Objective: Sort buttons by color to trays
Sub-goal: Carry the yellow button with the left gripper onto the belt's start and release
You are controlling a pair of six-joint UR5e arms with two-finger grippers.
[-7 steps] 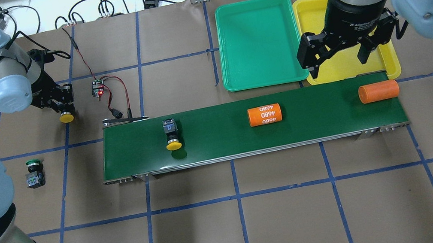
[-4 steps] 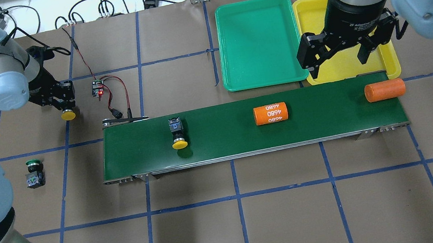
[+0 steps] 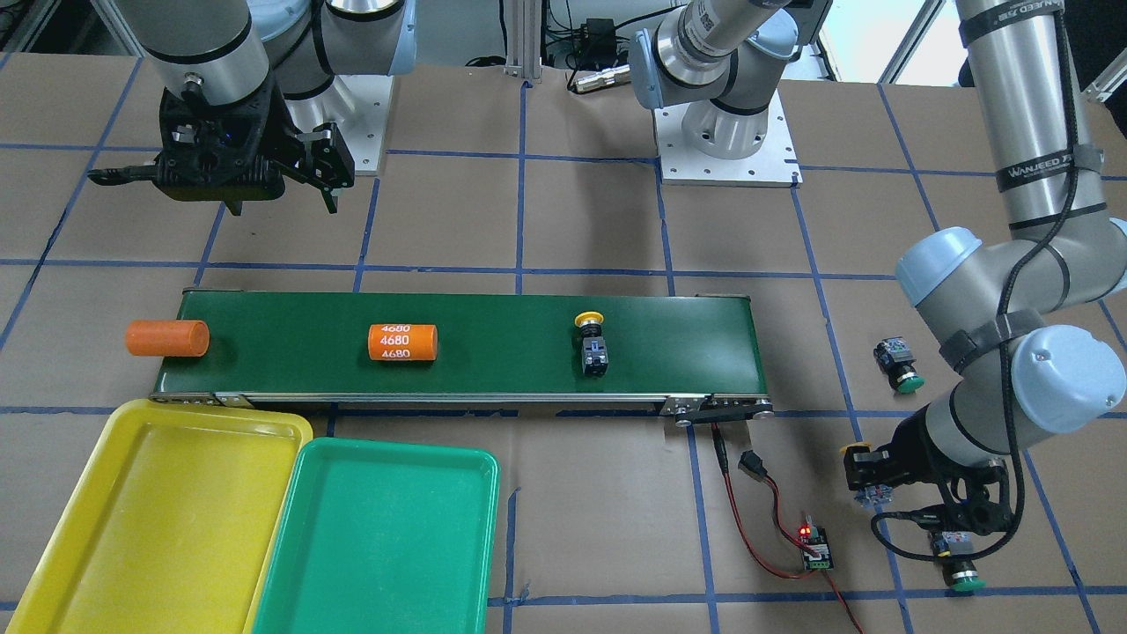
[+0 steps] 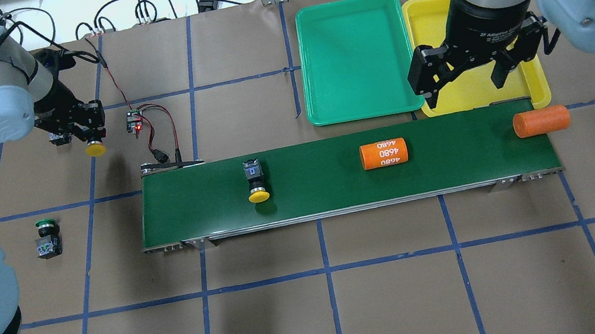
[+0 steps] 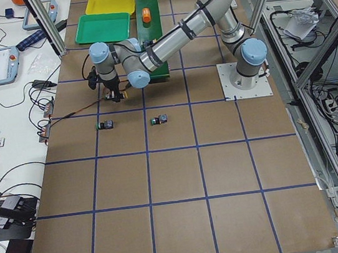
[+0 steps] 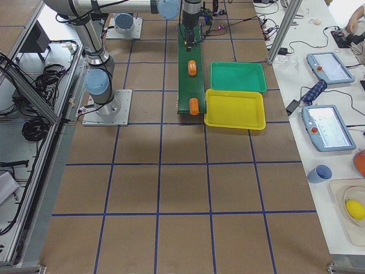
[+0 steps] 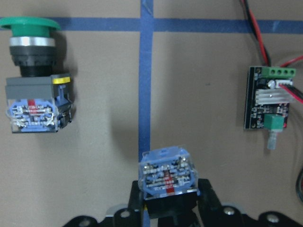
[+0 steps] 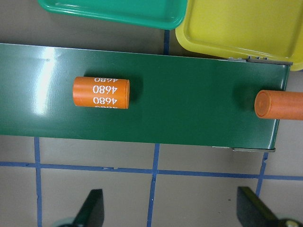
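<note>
The left tool (image 4: 81, 131) grips a yellow button, the held button (image 4: 95, 149), by its grey body. Seen from above, the yellow cap sticks out at 5 o'clock from the tool. In the left wrist view the button's blue back end shows between the two fingers (image 7: 208, 203).

In that view a green button (image 7: 32, 90) lies on its side on the brown surface (image 4: 389, 296). It is at 10 o'clock from the held button, apart from it, with its cap pointing to 12 o'clock. A small board (image 7: 270, 101) with red wires lies at 2 o'clock.

From above, the other green button (image 4: 48, 237) lies at 7 o'clock from the left tool, well apart.

The right tool (image 4: 462, 82) is spread wide and holds nothing. It hangs high over the green belt, clear of the yellow tray (image 4: 425, 21). The green tray (image 4: 354, 56) sits just beside that tray, at its 9 o'clock.

The belt button (image 4: 256, 182), also yellow, lies on its side on the green belt (image 4: 325, 192). It is between 8 and 9 o'clock from the right tool, well apart. An orange can (image 4: 384, 154) marked 4680 lies on the belt at 8 o'clock from that tool. A plain orange roll (image 4: 541, 122) lies at 4 o'clock, sticking out past the belt's end.
</note>
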